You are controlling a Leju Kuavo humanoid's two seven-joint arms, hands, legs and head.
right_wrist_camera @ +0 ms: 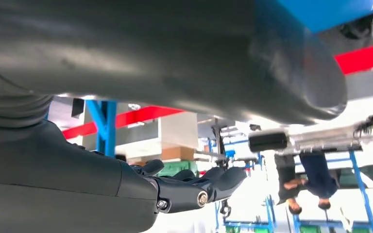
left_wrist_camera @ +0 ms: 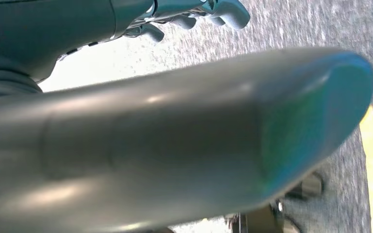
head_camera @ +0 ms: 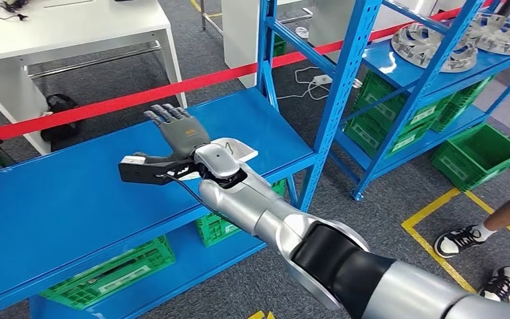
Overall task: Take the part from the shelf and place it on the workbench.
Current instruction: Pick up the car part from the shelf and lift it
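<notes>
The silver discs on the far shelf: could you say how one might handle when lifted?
The discs look rigid, with spoke-like cutouts that fingers could hook. They seem wide and flat, so likely awkward for one hand. Lying close together, one may nudge its neighbour.

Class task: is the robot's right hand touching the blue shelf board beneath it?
Cannot tell. In the head view the right hand spreads open over the blue shelf board, but no view plainly shows contact or a gap.

The shelf is showing solid blue; the crates are showing green. The barrier tape is showing red, and the floor marking yellow.
</notes>
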